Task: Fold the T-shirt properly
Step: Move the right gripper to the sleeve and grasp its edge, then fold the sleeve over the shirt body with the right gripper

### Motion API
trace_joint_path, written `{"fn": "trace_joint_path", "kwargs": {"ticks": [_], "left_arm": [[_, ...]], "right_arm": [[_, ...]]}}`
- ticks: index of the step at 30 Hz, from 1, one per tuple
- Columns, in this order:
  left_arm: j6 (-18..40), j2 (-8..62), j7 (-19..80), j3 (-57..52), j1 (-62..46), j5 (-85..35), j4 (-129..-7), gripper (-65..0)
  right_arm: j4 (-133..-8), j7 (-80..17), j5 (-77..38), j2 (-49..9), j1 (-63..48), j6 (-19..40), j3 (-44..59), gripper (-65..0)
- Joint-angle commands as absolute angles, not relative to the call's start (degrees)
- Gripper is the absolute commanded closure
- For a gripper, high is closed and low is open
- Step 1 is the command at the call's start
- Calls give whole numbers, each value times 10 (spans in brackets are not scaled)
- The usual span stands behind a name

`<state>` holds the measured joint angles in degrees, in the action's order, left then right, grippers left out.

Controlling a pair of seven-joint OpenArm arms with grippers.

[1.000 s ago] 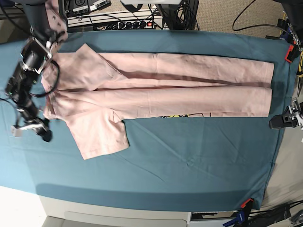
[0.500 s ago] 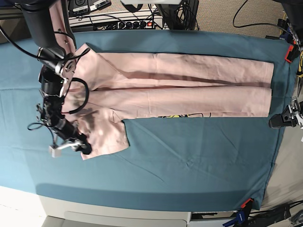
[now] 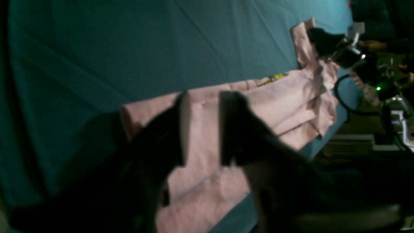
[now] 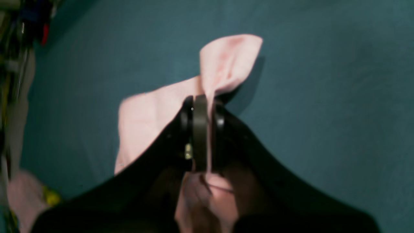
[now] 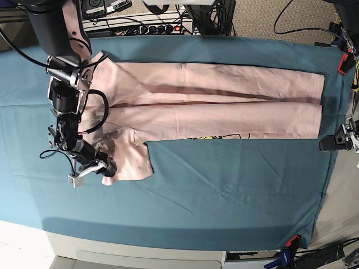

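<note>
The pale pink T-shirt (image 5: pixel 224 106) lies folded lengthwise in a long band across the teal cloth, neck end at the left. A strip of yellow and black print (image 5: pixel 216 137) peeks out under its front edge. My right gripper (image 5: pixel 106 171) is shut on the outer edge of the near sleeve (image 5: pixel 132 159). In the right wrist view (image 4: pixel 204 103) the pinched sleeve (image 4: pixel 226 61) stands up in a loop above the jaws. My left gripper (image 5: pixel 332 144) is open beside the hem at the right. In the left wrist view (image 3: pixel 202 129) it hovers over the hem (image 3: pixel 284 97).
The teal cloth (image 5: pixel 224 196) covers the table and is held by orange clamps at the right edge (image 5: pixel 342 64) and the front right corner (image 5: pixel 291 241). Cables and equipment (image 5: pixel 140 22) run along the back. The white table front (image 5: pixel 140 255) is below.
My right arm has swung from left of the shirt onto the near sleeve and shut on its outer edge, lifting that corner. The left arm has not moved.
</note>
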<state>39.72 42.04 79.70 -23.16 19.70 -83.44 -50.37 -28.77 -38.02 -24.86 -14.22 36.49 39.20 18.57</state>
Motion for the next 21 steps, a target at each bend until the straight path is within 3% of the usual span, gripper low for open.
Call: {"fn": "trace_joint_path", "kwargs": {"ticks": [1, 13, 21], "left_arm": [[400, 437, 790, -235, 209, -850, -512, -93], [400, 437, 790, -235, 209, -850, -512, -88], [400, 437, 788, -235, 209, -850, -512, -88]], "right_arm": [[-317, -380, -257, -148, 380, 400, 185, 0], [-769, -641, -442, -148, 199, 400, 180, 0], [-941, -675, -480, -148, 41, 400, 86, 0]]}}
